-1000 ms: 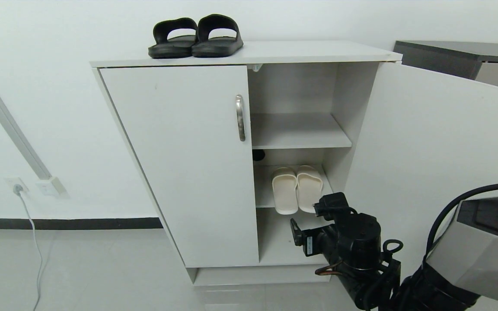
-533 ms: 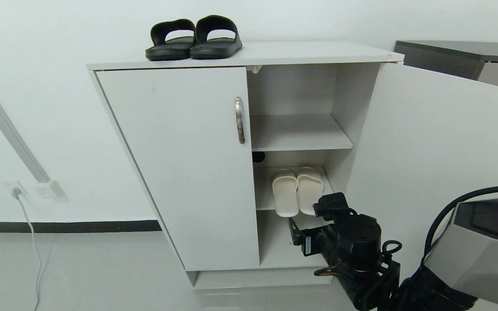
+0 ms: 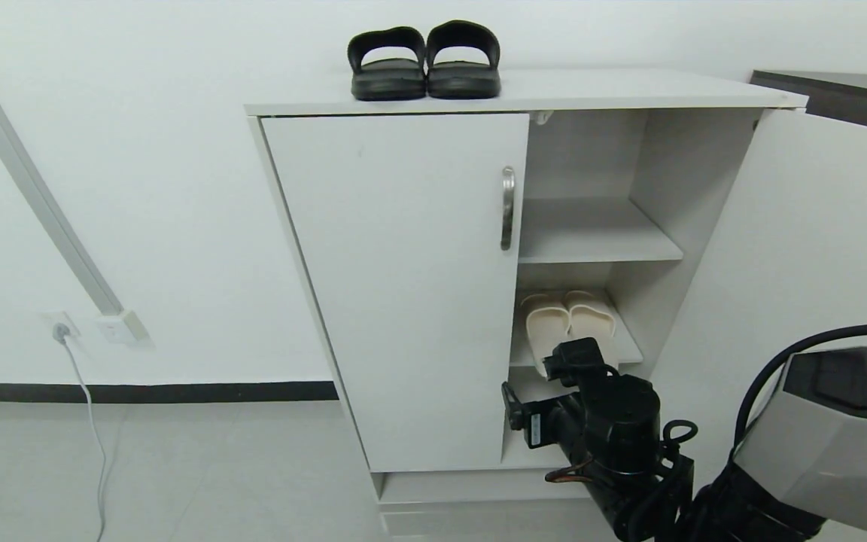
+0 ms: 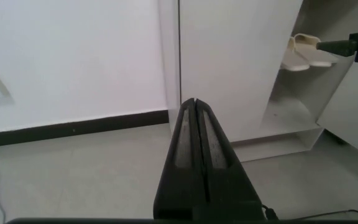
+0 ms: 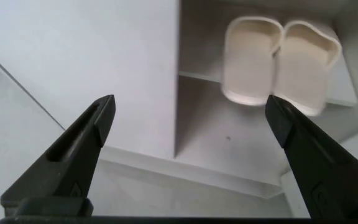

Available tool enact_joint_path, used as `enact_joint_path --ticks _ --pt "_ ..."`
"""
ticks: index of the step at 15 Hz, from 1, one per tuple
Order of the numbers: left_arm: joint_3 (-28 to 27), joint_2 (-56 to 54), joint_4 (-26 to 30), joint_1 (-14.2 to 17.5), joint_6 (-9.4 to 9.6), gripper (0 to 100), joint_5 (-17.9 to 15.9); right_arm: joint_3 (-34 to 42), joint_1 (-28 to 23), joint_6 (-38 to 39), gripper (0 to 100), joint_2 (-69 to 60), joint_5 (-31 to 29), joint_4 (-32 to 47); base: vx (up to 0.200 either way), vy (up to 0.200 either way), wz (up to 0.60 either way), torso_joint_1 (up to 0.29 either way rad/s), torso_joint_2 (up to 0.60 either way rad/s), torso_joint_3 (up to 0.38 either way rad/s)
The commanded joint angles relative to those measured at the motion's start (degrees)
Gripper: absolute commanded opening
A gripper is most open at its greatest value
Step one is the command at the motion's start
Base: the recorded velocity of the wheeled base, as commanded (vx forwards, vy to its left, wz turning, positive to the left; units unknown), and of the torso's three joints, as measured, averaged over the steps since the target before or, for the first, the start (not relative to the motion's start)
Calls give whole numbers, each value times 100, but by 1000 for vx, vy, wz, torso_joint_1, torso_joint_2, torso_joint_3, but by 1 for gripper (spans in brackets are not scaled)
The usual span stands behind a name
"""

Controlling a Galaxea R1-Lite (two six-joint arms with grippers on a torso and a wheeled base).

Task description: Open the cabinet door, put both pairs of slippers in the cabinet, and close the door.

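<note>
Our right hand [image 5: 190,102] is spread wide and holds nothing. It sits low in front of the open half of the cabinet [image 3: 629,90], its fingers framing the pale slippers [image 5: 281,59] without touching them. Our left hand [image 4: 194,106] is pressed together and empty, low over the floor [image 4: 73,168] and facing the closed left door [image 3: 403,286].

What has changed in the last second is our viewpoint, not the things. The whole cabinet now sits farther to the right in the head view, while our right arm keeps its place in the picture. So we have swung to the left and nothing was pushed.

The pale slippers lie side by side on the middle shelf, as they did before. The black slippers [image 3: 426,60] stand together on the cabinet top above the left door, untouched. The right door [image 3: 802,248] stays swung wide open.

We judge one pair stowed and the task roughly halfway. The turn probably lines us up for the black pair, and the door is shut after that.
</note>
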Motion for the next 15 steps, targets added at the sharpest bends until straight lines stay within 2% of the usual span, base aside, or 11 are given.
enact_joint_path --ticks 1,7,15 --pt "1 9 -1 2 2 0 -2 1 4 -1 100 14 2 -5 0 200 0 7 2 -2" --pt "1 9 -1 2 2 0 -2 18 4 -1 100 23 2 -41 0 200 0 2 2 3" --pt "1 0 -1 2 -7 0 -2 194 -190 -229 100 14 55 -427 0 0 0 0 0 0"
